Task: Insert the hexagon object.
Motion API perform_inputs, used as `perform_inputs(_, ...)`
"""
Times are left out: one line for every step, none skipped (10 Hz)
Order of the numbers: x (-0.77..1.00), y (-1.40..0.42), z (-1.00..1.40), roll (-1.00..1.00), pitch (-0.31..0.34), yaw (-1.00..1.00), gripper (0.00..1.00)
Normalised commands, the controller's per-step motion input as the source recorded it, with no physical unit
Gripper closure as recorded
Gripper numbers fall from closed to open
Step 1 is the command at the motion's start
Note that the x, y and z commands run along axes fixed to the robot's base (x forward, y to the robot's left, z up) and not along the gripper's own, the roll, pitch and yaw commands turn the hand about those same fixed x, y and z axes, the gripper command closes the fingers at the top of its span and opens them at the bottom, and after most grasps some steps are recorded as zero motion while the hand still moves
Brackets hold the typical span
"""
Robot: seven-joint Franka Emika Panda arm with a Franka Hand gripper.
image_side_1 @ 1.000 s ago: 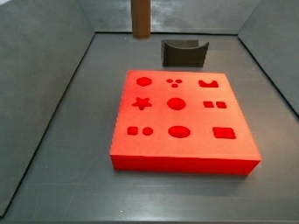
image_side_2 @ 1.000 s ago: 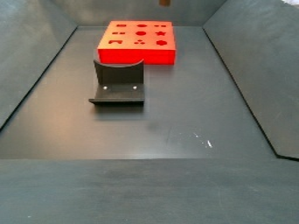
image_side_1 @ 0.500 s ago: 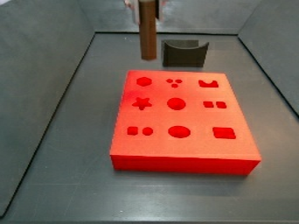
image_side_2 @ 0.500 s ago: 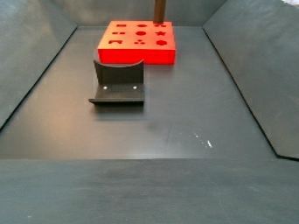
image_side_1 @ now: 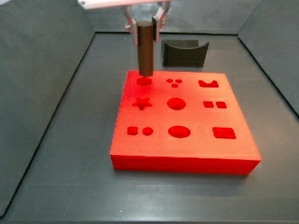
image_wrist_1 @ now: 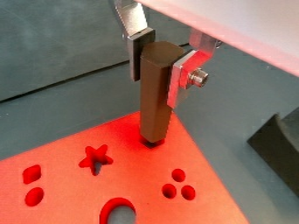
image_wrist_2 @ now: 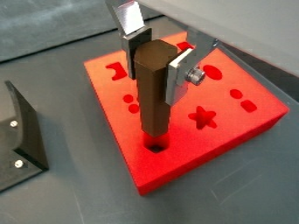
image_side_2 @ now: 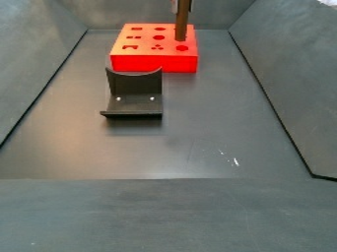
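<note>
1. The hexagon object [image_wrist_1: 153,92] is a long, slender brown bar with flat facets and a matte, wood-like finish; its top end looks dark and blunt in both wrist views [image_wrist_2: 149,87].
2. It stands upright, held near its upper end by the gripper [image_wrist_1: 162,58], whose jaws are clenched on it, one silver finger plate [image_wrist_1: 184,74] pressed to each side.
3. Its lower end hovers just above the top face of the red block [image_wrist_2: 233,122] at a cutout near one corner; the tip has not yet entered the hole.
4. In a side view the bar [image_side_1: 145,48] rises over the block's far-left hole, with the gripper [image_side_1: 146,19] above it.
5. Other cutouts show on the block: a star [image_wrist_1: 94,157], round holes and paired shapes.
6. The fixture [image_side_2: 133,92] stands on the floor near the block [image_side_2: 132,62], apart from it.
</note>
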Motion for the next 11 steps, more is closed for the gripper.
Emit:
perform_inputs(-0.11, 0.0, -0.31, 0.07, -0.004, 0.0, 1.0)
perform_inputs(-0.09, 0.0, -0.28, 0.05, -0.013, 0.0, 1.0)
perform_inputs(0.0, 0.0, -0.22, 0.07, -0.007, 0.09, 1.0)
perform_inputs(0.28, 0.0, -0.15, 0.01, 0.0, 0.21, 1.0)
perform_inputs(0.05, 0.0, -0.21, 0.04, 0.0, 0.1, 1.0)
perform_inputs(0.0, 0.0, -0.19, 0.02, 0.0, 0.03, 1.0)
perform_inputs(-0.01, 0.0, -0.21, 0.04, -0.007, 0.04, 1.0)
perform_inputs(0.0, 0.01, -0.21, 0.05, -0.006, 0.1, 1.0)
perform_inputs(0.09, 0.1, -0.16, 0.11, 0.0, 0.25, 1.0)
perform_inputs(0.08, 0.09, -0.19, 0.11, 0.0, 0.29, 1.0)
perform_inputs(0.0, 0.0, -0.19, 0.06, 0.0, 0.12, 1.0)
